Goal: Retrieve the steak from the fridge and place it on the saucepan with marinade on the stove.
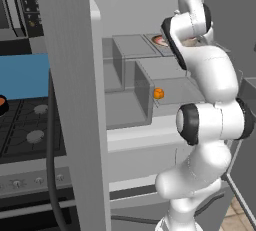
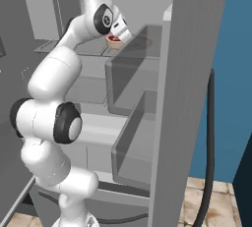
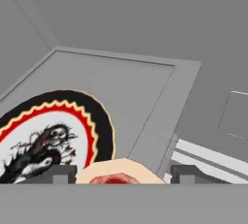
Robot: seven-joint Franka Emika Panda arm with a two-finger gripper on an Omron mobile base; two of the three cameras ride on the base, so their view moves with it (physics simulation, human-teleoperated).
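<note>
The steak (image 3: 116, 177), a pale-rimmed slab with a red centre, sits between my two fingertips (image 3: 60, 173) at the bottom of the hand view. My gripper (image 3: 123, 173) is shut on it, just above a grey shelf inside the open fridge (image 1: 130, 70). In the right base view the steak (image 2: 115, 41) hangs under the gripper (image 2: 119, 35) at the upper shelf. The stove (image 1: 30, 130) lies to the left beyond the fridge door. A sliver of the saucepan (image 1: 2, 106) with orange marinade shows at the left edge.
A round plate (image 3: 48, 136) with a black rim and red-and-white pattern lies on the shelf beside the steak. A small orange ball (image 1: 158, 93) rests on a lower shelf. Grey door bins (image 2: 133, 137) and the open fridge door (image 1: 75, 100) stand close to the arm.
</note>
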